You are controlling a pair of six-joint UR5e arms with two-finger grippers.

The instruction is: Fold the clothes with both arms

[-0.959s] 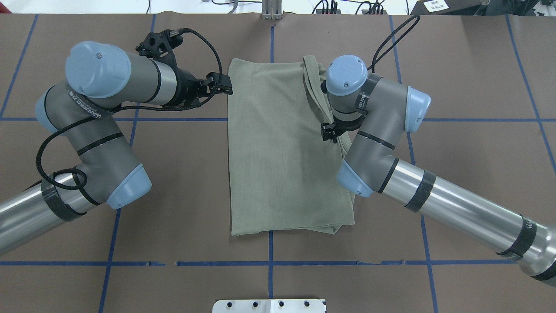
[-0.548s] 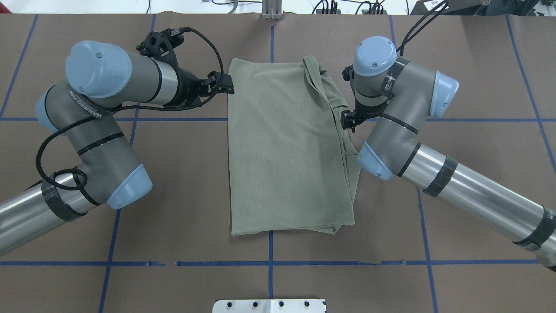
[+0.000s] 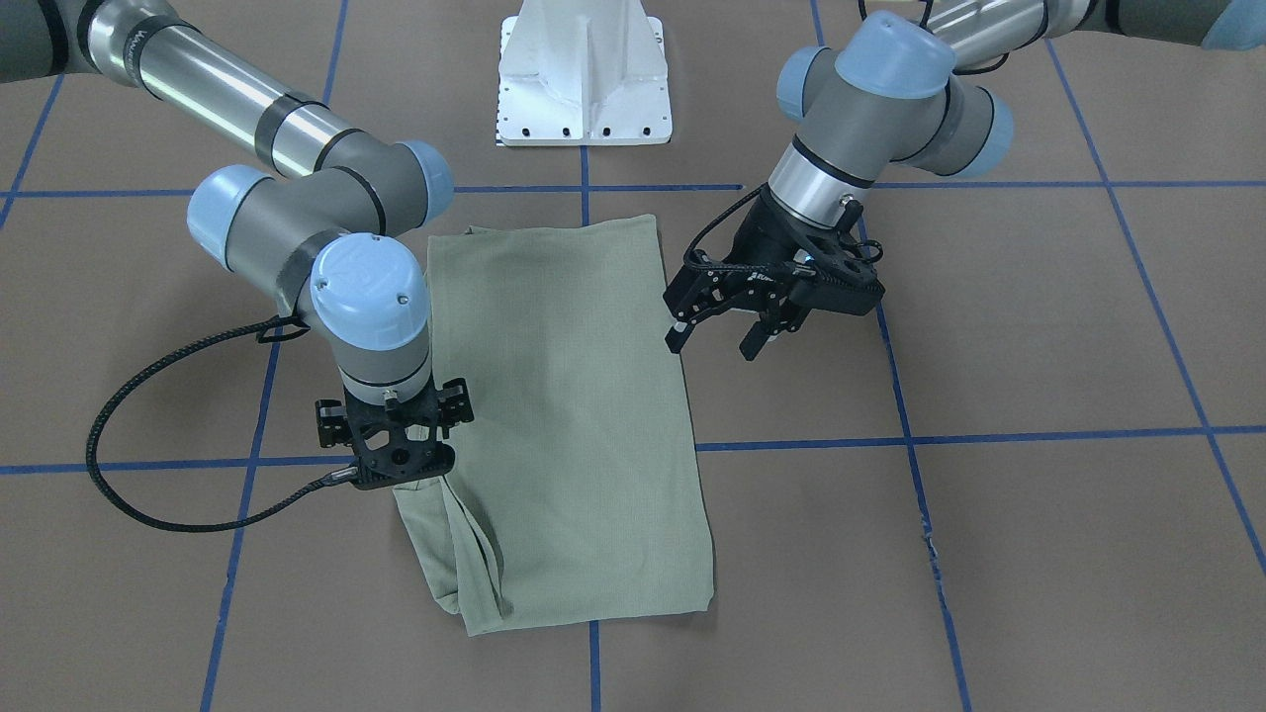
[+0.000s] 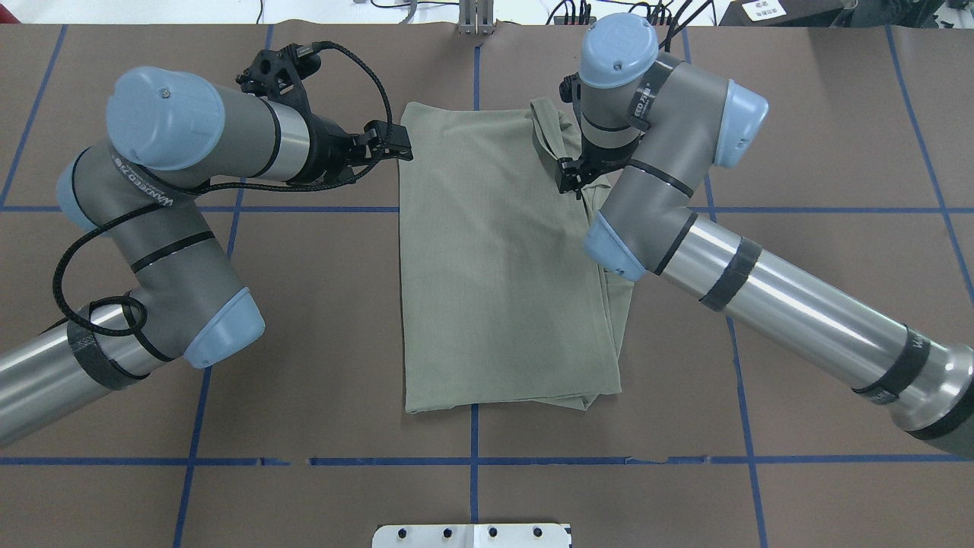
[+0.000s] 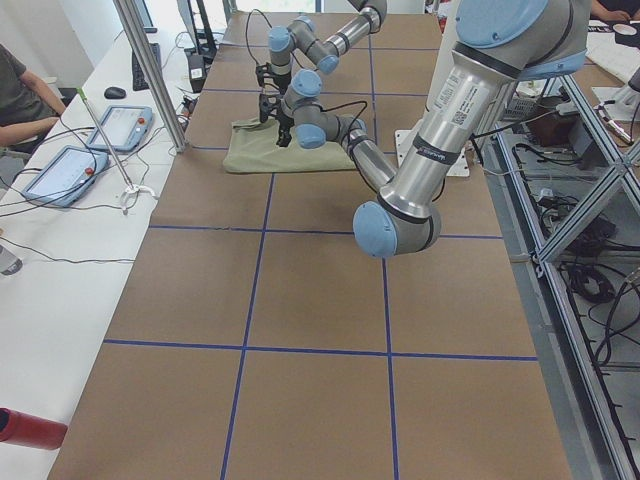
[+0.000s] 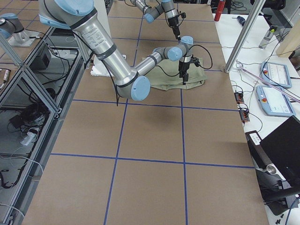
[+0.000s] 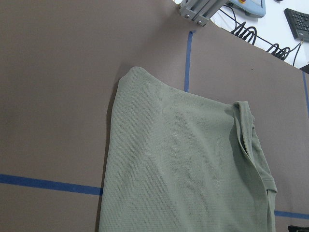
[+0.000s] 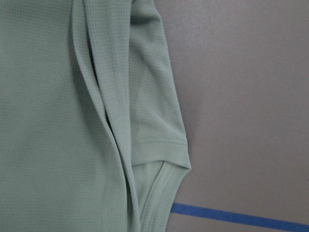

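Note:
The clothes are one sage-green shirt, folded into a long rectangle at the table's centre, with a folded sleeve and cuff along its right edge. My left gripper hovers open and empty just off the shirt's left edge near the far corner. My right gripper points down over the shirt's right edge near the far end. It is open. Neither wrist view shows any fingers.
The brown table cover carries blue tape lines. A white pedestal base stands on the robot's side. A metal post and tablets line the far bench.
The right arm has swung out and then toward the far end, taking its gripper along the shirt's right edge from mid-length to near the far corner. The left gripper has shifted only slightly.

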